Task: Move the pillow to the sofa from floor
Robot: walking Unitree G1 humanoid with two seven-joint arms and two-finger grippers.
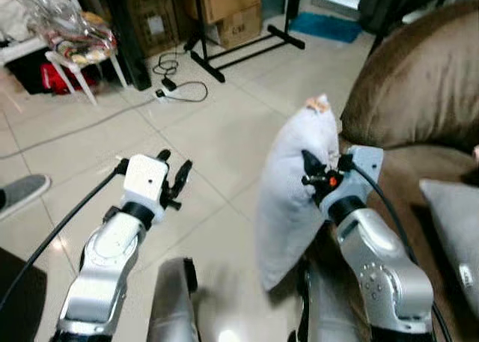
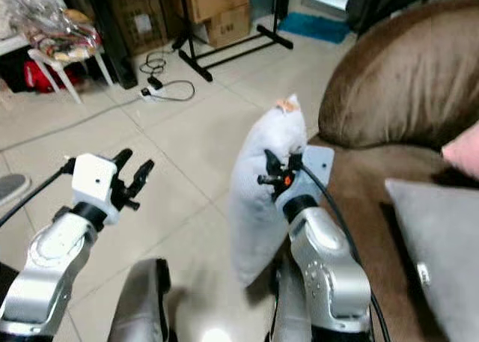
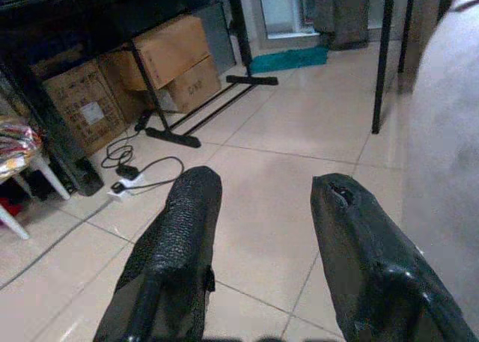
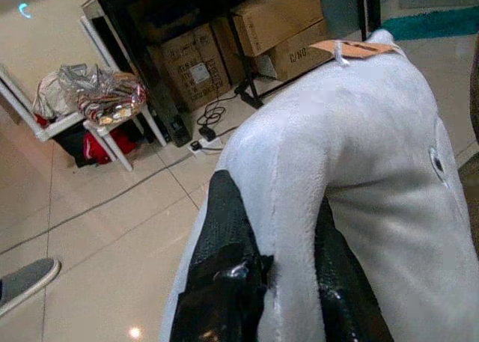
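A white pillow (image 1: pixel 288 200) with an orange tag at its top corner hangs upright in the air beside the brown sofa (image 1: pixel 419 95). My right gripper (image 1: pixel 313 170) is shut on the pillow's edge; in the right wrist view its black fingers (image 4: pixel 224 245) pinch a fold of the white pillow (image 4: pixel 359 155). The pillow's lower end hangs above the tiled floor, close to the sofa's front. My left gripper (image 1: pixel 177 179) is raised over the floor to the left, open and holding nothing, its two fingers (image 3: pixel 172 260) spread apart.
A grey cushion (image 1: pixel 456 222) lies on the sofa seat at the right. Cardboard boxes (image 1: pixel 224 9), a black stand's feet (image 1: pixel 239 50), a power strip with cables (image 1: pixel 176 84) and a white stool with bags (image 1: pixel 78 39) stand at the back. A grey shoe (image 1: pixel 22 192) is at the left.
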